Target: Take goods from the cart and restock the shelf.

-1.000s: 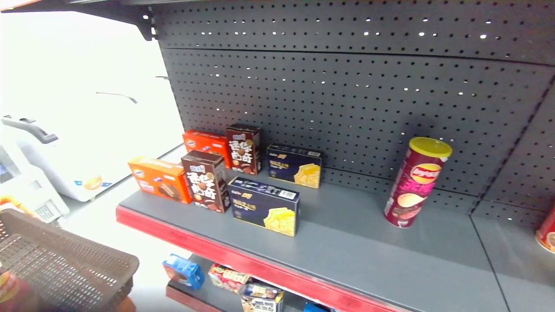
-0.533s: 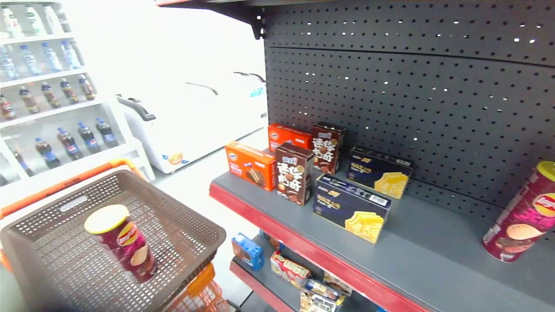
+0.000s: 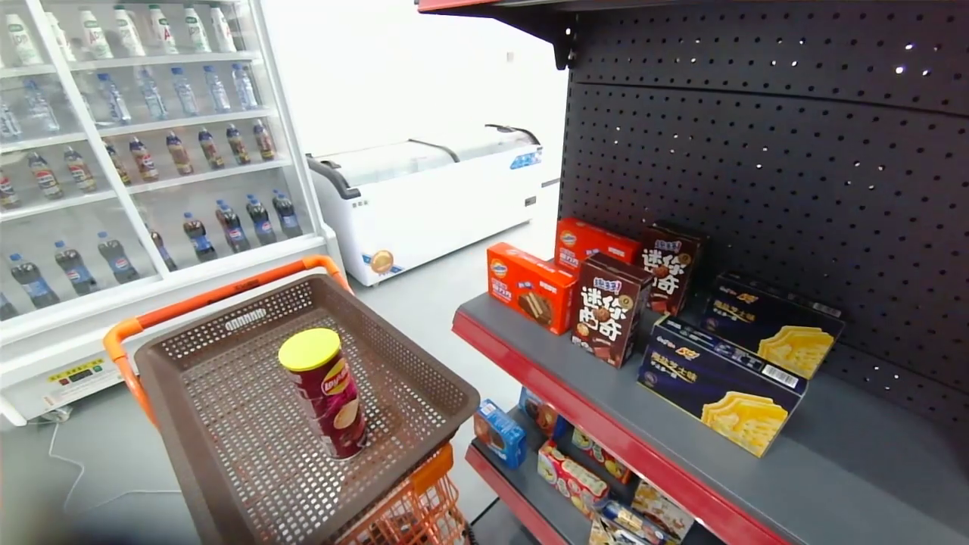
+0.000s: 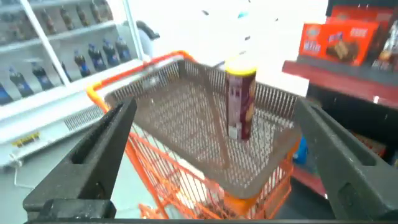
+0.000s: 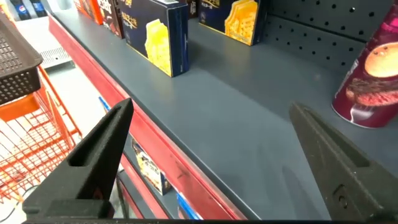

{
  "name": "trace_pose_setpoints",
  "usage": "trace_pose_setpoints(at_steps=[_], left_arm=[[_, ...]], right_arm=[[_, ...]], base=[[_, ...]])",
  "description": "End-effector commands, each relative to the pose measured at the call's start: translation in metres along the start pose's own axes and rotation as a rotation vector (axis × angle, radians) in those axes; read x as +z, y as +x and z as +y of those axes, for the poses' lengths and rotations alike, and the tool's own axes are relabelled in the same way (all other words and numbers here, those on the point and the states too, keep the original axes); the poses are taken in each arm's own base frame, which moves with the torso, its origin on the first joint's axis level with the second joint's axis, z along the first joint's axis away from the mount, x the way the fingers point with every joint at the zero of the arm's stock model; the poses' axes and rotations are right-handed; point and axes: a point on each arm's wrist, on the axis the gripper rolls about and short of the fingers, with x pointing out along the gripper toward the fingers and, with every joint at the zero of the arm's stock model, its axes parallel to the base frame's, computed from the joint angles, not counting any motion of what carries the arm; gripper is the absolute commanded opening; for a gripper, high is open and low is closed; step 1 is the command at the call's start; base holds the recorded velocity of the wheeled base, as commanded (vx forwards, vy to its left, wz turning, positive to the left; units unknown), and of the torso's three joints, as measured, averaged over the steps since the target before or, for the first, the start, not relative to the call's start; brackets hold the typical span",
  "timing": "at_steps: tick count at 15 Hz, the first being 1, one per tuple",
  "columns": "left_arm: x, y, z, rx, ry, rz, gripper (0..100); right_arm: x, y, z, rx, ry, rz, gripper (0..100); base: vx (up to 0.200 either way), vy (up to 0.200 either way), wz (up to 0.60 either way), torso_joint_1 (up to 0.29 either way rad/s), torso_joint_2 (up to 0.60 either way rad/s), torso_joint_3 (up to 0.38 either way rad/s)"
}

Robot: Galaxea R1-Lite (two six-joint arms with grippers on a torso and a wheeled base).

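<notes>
The chip can (image 3: 324,393) stands upright in the cart's basket (image 3: 227,424), faced by the wide-spread left pincer (image 4: 216,112), seemingly lined up for a grasp, while the right pincer (image 5: 211,109) hangs spread and empty above the shelf (image 5: 249,118)

Left gripper (image 4: 216,107) and right gripper (image 5: 211,109): matte black.
Each carries two plain, angular fingers (image 4: 93,165) that taper to blunt wedge tips, with flat, unmarked faces.
</notes>
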Motion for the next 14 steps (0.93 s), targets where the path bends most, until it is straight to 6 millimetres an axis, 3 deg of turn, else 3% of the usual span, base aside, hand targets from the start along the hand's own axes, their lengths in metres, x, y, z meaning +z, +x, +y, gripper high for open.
trace_pose_setpoints(at_steps=[1, 3, 4, 6, 7, 9, 10, 11, 13, 14], left_arm=[[0.075, 0.015, 0.005, -0.001, 0.012, 0.037, 100], [0.108, 0.041, 0.007, -0.001, 0.015, 0.074, 100], [0.116, 0.065, 0.007, -0.02, 0.02, 0.141, 100], [0.112, 0.109, 0.006, -0.019, 0.024, 0.288, 100], [0.104, 0.141, 0.006, -0.017, 0.039, 0.369, 100], [0.102, 0.15, 0.005, -0.018, 0.044, 0.386, 100], [0.076, 0.202, 0.017, -0.041, 0.017, 0.515, 100], [0.066, 0.215, 0.02, -0.106, 0.009, 0.543, 100], [0.03, 0.251, 0.022, -0.215, 0.017, 0.516, 100], [0.02, 0.256, 0.021, -0.236, 0.016, 0.496, 100]], right_arm=[[0.0, 0.0, 0.0, 0.001, -0.001, 0.0, 100], [0.0, 0.0, 0.0, 0.001, -0.001, 0.0, 100], [0.0, 0.0, 0.0, 0.001, -0.001, 0.001, 100], [0.0, 0.0, 0.0, 0.001, -0.001, 0.0, 100], [0.0, 0.0, 0.0, 0.001, -0.001, 0.0, 100], [0.0, 0.0, 0.0, 0.001, -0.001, 0.0, 100], [0.0, 0.0, 0.0, 0.001, -0.001, 0.0, 100], [0.0, 0.0, 0.0, 0.001, -0.001, 0.0, 100], [0.0, 0.0, 0.0, 0.001, -0.001, 0.0, 100], [0.0, 0.0, 0.0, 0.001, -0.001, 0.0, 100]], base=[[0.0, 0.0, 0.0, 0.0, 0.0, 0.0], [0.0, 0.0, 0.0, 0.0, 0.0, 0.0], [0.0, 0.0, 0.0, 0.0, 0.0, 0.0], [0.0, 0.0, 0.0, 0.0, 0.0, 0.0], [0.0, 0.0, 0.0, 0.0, 0.0, 0.0], [0.0, 0.0, 0.0, 0.0, 0.0, 0.0], [0.0, 0.0, 0.0, 0.0, 0.0, 0.0], [0.0, 0.0, 0.0, 0.0, 0.0, 0.0], [0.0, 0.0, 0.0, 0.0, 0.0, 0.0], [0.0, 0.0, 0.0, 0.0, 0.0, 0.0]])
